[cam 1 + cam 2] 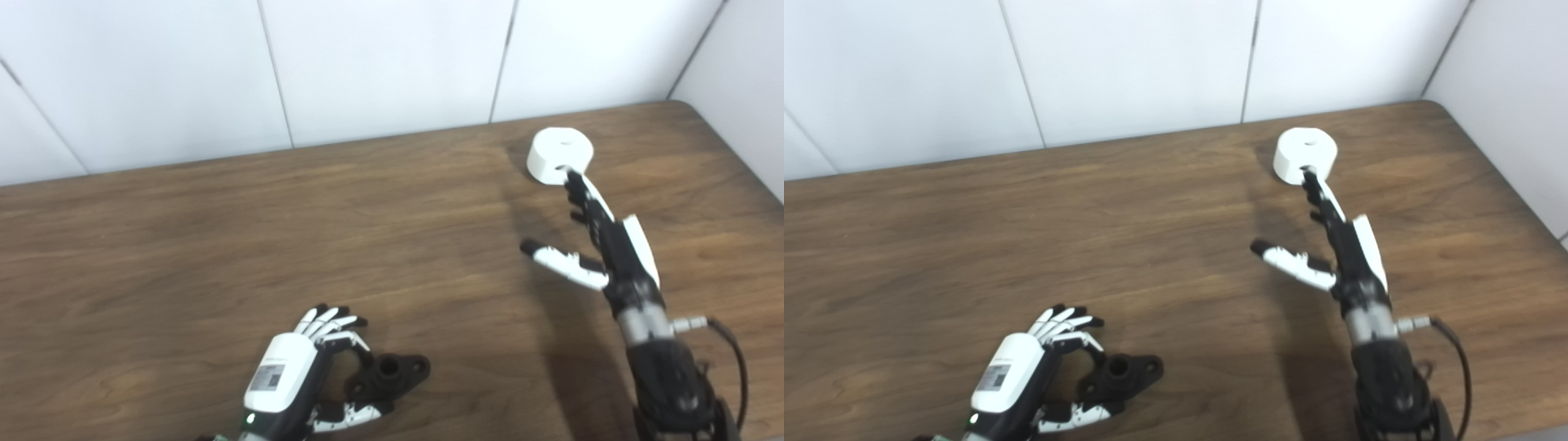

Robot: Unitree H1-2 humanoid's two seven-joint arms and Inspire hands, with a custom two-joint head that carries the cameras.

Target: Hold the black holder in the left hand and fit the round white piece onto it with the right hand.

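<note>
Black holder low at the near edge, white piece far off by the wall — only the right hand still reaching.

The black holder lies flat on the wooden table, its central bore facing up; the left hand curls around its left end, fingers above and thumb below, but whether it has closed into a real grip I cannot tell. The round white piece sits well apart, near the back right of the table, resting on its flat face. The right hand stretches toward it with fingers extended and thumb splayed wide, holding nothing — its fingertips overlap the piece's near rim, probably to straddle it for a pinch.
</note>
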